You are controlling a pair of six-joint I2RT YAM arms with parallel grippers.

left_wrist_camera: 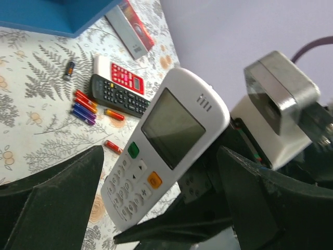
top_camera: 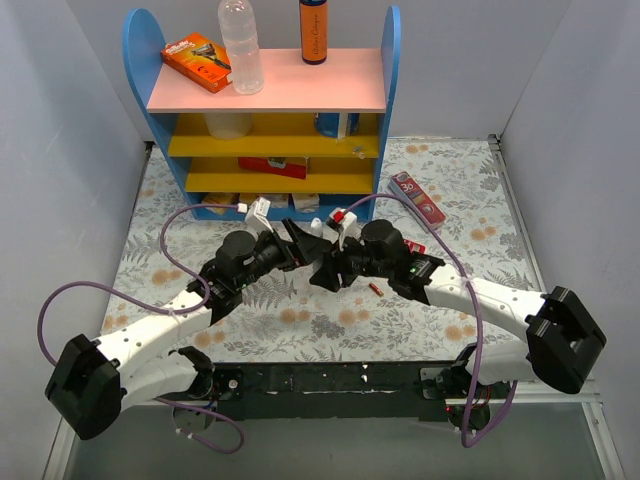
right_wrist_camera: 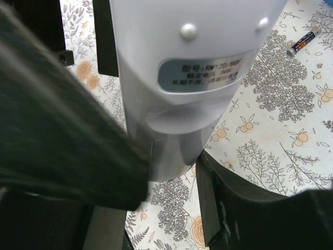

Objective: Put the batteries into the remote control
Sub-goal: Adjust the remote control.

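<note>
Batteries (left_wrist_camera: 83,108), red-orange and blue, lie loose on the floral desk (left_wrist_camera: 31,130) just beside a black remote (left_wrist_camera: 119,96). They are well apart from the white remote (left_wrist_camera: 166,151), which is held above the desk. Right fingers (right_wrist_camera: 244,208) grip it, and left fingers (left_wrist_camera: 57,203) stand spread wide on either side.

Oval label (right_wrist_camera: 206,73) on the remote control (right_wrist_camera: 156,31) back: blurred Chinese lines, model code beginning "RM"

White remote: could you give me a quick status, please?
Right gripper shut on white remote. Left gripper open around it. Batteries loose on table, beside black remote.
</note>
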